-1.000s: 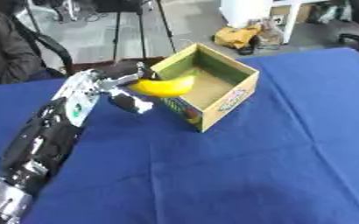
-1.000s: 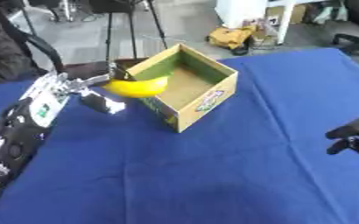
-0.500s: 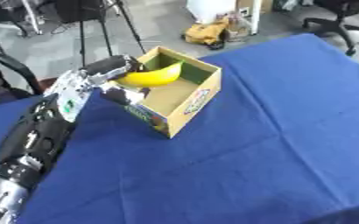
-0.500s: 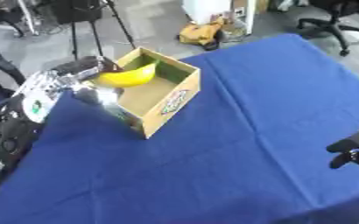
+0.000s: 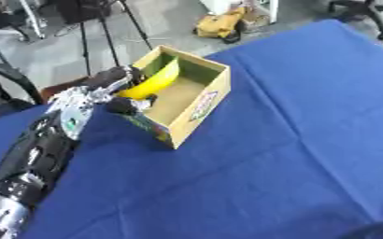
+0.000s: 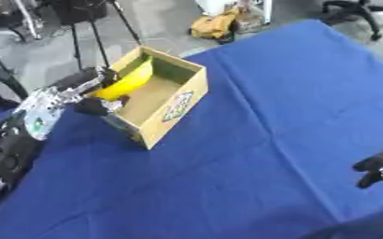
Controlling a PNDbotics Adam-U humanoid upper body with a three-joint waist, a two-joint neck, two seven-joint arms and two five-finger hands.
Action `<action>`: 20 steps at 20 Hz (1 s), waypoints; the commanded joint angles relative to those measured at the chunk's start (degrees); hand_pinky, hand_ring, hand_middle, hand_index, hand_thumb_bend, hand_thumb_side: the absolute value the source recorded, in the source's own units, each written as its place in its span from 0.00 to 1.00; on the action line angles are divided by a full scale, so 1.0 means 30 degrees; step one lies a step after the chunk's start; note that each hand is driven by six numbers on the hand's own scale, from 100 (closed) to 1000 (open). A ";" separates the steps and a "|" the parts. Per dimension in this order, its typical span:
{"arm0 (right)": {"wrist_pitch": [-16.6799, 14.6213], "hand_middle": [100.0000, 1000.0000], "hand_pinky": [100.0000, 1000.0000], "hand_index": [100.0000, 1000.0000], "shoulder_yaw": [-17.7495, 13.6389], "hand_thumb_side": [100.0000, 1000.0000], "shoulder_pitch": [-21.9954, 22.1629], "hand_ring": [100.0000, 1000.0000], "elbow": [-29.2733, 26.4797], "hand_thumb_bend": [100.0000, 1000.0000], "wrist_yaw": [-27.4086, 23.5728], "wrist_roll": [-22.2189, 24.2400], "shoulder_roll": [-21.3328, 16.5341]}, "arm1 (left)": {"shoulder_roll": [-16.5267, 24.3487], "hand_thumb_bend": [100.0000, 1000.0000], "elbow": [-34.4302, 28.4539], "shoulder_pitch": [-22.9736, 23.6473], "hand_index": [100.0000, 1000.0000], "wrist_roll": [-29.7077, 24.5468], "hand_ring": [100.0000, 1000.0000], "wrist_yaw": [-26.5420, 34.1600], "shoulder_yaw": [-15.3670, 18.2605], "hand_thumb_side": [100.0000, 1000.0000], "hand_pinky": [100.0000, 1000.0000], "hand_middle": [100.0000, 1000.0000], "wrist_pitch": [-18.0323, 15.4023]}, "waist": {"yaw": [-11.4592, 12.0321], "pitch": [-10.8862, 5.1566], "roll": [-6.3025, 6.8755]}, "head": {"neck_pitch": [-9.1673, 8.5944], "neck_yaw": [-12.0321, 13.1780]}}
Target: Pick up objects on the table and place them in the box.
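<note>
A yellow banana is held tilted over the left rim of the open cardboard box, which stands on the blue table. My left hand holds the banana's lower end, beside the box's left wall. Most of the banana is over the box opening. My right hand shows at the right edge of the right eye view, well above the table, its fingers curled and holding nothing.
The box floor looks bare. Beyond the table's far edge are black tripod legs, a yellow bag on the floor and a chair base. Blue cloth stretches to the right of the box.
The camera has shifted, so the whole scene slid. My left hand has carried the banana further over the box rim, and its free end now tilts up over the opening.
</note>
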 commanded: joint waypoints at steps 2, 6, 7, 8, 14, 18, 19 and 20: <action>0.0071 0.50 0.48 0.61 -0.0028 0.66 -0.0269 0.62 -0.0094 0.00 0.0290 -0.0030 -0.0129 | 0.0814 0.42 -0.0180 -0.0254 0.80 0.1013 0.59 -0.0753 0.0283 0.80 0.57 0.58 -0.0197 | 0.0012 -0.0220 -0.0131 | -0.0238 -0.0002; 0.0103 0.50 0.48 0.61 -0.0043 0.66 -0.0280 0.62 -0.0038 0.00 0.0317 -0.0054 -0.0098 | 0.0730 0.42 -0.0302 -0.0121 0.79 0.1842 0.59 -0.1194 0.0282 0.80 0.57 0.58 -0.0379 | 0.0083 -0.0272 -0.0110 | -0.0134 -0.0037; 0.0110 0.50 0.48 0.61 -0.0048 0.66 -0.0282 0.62 -0.0028 0.00 0.0304 -0.0068 -0.0116 | 0.0731 0.42 -0.0403 -0.0076 0.79 0.2016 0.59 -0.1136 0.0293 0.79 0.57 0.58 -0.0439 | 0.0125 -0.0309 -0.0114 | -0.0099 -0.0061; 0.0113 0.50 0.48 0.61 -0.0051 0.65 -0.0269 0.62 -0.0021 0.00 0.0283 -0.0075 -0.0136 | 0.0768 0.40 -0.0551 0.0001 0.79 0.2163 0.59 -0.1027 0.0292 0.78 0.56 0.58 -0.0484 | 0.0191 -0.0362 -0.0145 | -0.0060 -0.0072; 0.0140 0.50 0.48 0.61 -0.0223 0.63 0.0189 0.62 0.0116 0.00 -0.0059 -0.0284 -0.0200 | 0.1073 0.25 -0.3266 0.1561 0.76 0.1668 0.55 0.2869 -0.0227 0.72 0.52 0.53 -0.1148 | 0.1605 -0.1042 -0.0832 | 0.0533 -0.0326; 0.0145 0.50 0.47 0.61 -0.0376 0.61 0.0490 0.62 0.0182 0.00 -0.0393 -0.0445 -0.0318 | 0.1365 0.05 -0.7183 0.3964 0.75 0.0177 0.54 0.7672 -0.0665 0.77 0.50 0.52 -0.0679 | 0.3344 -0.1494 -0.1355 | 0.1023 -0.0664; 0.0148 0.50 0.47 0.61 -0.0402 0.61 0.0529 0.62 0.0189 0.00 -0.0478 -0.0477 -0.0322 | 0.1355 0.00 -0.8271 0.4707 0.74 -0.0204 0.54 0.8903 -0.0670 0.81 0.50 0.52 -0.0307 | 0.3773 -0.1551 -0.1495 | 0.1089 -0.0757; 0.0145 0.50 0.47 0.61 -0.0421 0.60 0.0565 0.62 0.0187 0.00 -0.0552 -0.0494 -0.0328 | 0.1347 0.00 -0.9347 0.5425 0.74 -0.0589 0.53 1.0128 -0.0640 0.88 0.49 0.51 0.0137 | 0.4103 -0.1592 -0.1618 | 0.1144 -0.0822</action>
